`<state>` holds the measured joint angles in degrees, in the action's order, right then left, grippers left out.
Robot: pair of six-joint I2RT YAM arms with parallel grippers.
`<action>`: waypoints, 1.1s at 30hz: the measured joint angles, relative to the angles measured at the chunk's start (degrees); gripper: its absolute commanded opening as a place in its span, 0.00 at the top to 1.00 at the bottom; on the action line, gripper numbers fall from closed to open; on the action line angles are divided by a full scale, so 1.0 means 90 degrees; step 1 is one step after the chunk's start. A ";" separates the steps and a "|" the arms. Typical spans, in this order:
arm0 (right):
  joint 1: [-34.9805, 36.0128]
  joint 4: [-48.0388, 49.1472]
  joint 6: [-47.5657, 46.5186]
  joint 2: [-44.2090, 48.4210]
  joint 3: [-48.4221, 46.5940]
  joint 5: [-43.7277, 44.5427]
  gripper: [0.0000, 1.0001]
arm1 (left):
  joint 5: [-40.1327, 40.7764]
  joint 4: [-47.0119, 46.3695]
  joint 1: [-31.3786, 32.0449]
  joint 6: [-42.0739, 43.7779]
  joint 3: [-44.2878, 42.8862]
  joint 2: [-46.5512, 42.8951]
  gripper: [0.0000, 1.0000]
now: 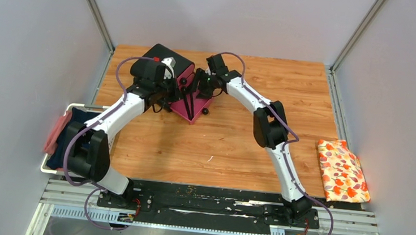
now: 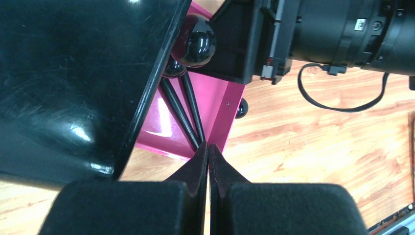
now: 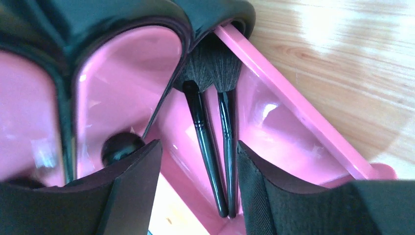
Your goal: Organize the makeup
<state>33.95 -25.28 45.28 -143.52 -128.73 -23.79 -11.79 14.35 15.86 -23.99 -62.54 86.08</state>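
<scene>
The box (image 2: pixel 73 73) at upper left is glossy black plastic, faintly scratched; its drawer (image 3: pixel 274 117) is shiny pink plastic. The brushes (image 3: pixel 203 132) have glossy black handles and soft matt bristles. The bench (image 1: pixel 220 147) is smooth wood-grain; the cloth (image 1: pixel 342 170), printed fabric.

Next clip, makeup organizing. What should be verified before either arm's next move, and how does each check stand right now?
1. Both brushes lie in the pulled-out pink drawer: ok.
2. The right fingers are open around the handles: ok.
3. The left fingers, shut in the air well above the drawer, grip nothing: cannot tell.
4. Handle ends sit inside the drawer's front wall: cannot tell.
5. Bristles are clear of the black box for closing: cannot tell.
</scene>
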 measured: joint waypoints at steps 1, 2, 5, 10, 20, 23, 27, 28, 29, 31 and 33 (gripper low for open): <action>0.0000 0.0070 -0.0041 0.0126 0.0138 0.0007 0.40 | 0.0049 0.0024 0.0000 0.0000 -0.0002 -0.0061 1.00; -0.0005 0.0160 -0.0075 0.0265 0.0301 0.0012 0.40 | 0.0102 0.0066 0.0000 0.0000 -0.0007 -0.0129 1.00; -0.0027 0.0418 -0.0170 0.0741 0.0845 0.0024 0.47 | 0.0369 0.0260 0.0000 0.0000 -0.0092 -0.0340 1.00; -0.0027 0.0801 -0.0376 0.1729 0.1785 0.0080 0.71 | 0.1064 0.0622 -0.0015 0.0024 -0.0690 -0.0391 1.00; -0.0027 0.0959 -0.1013 0.3281 0.3492 0.0799 1.00 | 0.2489 0.1219 -0.0410 0.0046 -0.2373 0.0984 1.00; -0.0027 0.0906 -0.1129 0.3320 0.3801 0.1001 1.00 | 0.2839 0.1161 -0.0415 0.0119 -0.2873 0.1460 1.00; -0.0027 0.0748 -0.1202 0.3325 0.4311 0.1268 1.00 | 0.3116 0.1059 -0.0415 0.0153 -0.2982 0.1617 1.00; -0.0027 0.0680 -0.1212 0.3322 0.4381 0.1311 1.00 | 0.3147 0.1042 -0.0415 0.0155 -0.2980 0.1622 1.00; -0.0027 0.0605 -0.1231 0.3308 0.4403 0.1358 1.00 | 0.3169 0.1027 -0.0415 0.0155 -0.2977 0.1627 1.00; -0.0027 0.0561 -0.1282 0.3252 0.4386 0.1443 1.00 | 0.3194 0.0993 -0.0415 0.0160 -0.2965 0.1632 1.00; -0.0027 0.0517 -0.1336 0.3118 0.4284 0.1503 1.00 | 0.3198 0.0964 -0.0415 0.0163 -0.2956 0.1632 1.00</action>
<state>33.71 -20.62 33.26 -115.46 -90.17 -10.26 16.99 23.03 12.12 -22.52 -89.14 100.77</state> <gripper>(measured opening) 0.003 0.001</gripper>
